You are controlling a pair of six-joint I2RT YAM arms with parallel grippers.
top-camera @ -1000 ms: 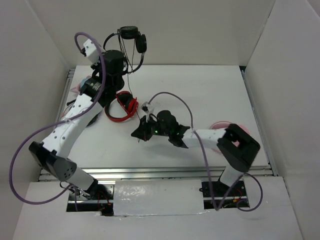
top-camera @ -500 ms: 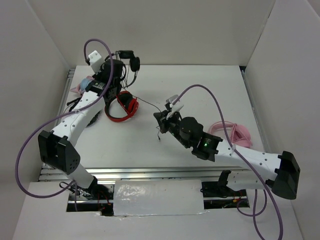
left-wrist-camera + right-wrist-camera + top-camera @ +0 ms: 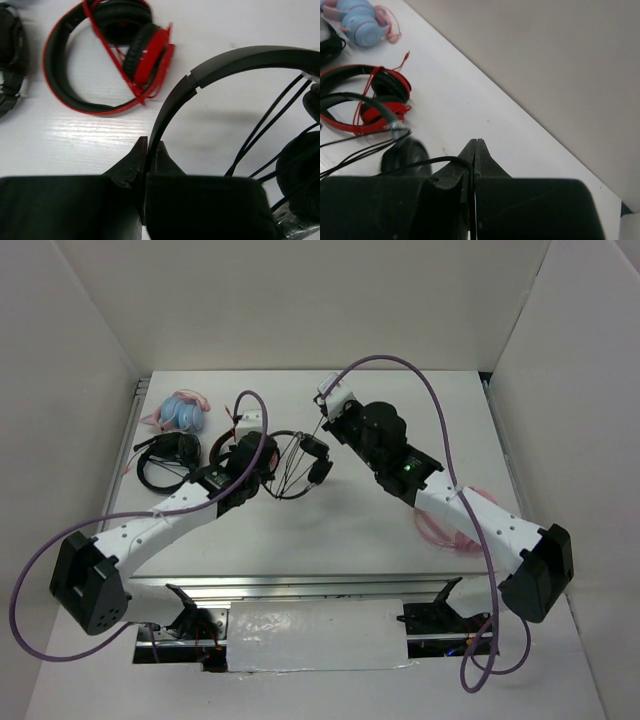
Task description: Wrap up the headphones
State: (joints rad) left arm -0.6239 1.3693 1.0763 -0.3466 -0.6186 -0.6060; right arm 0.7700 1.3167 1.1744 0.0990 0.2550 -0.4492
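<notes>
Black headphones [image 3: 319,471] are held just left of the tabletop's centre. The left claw [image 3: 147,146] is clamped on the headband [image 3: 240,56]. The right claw [image 3: 474,146] is pinched shut on the cable [image 3: 432,161]. To wind well, hold the band steady, draw the cable taut and lay even loops. No writing is readable.

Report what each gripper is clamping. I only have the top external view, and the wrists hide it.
Observer: In the left wrist view, the left gripper is shut on the thin black headband of the headphones.
Operator: Now the right one.
Observer: The right wrist view shows the right gripper shut, with the thin black cable running into the pinch from the left.
Operator: Check what lies past the left gripper.
Observer: Beyond it lie red-and-black headphones, flat and apart from the held headband, with a red cord strung across them.
</notes>
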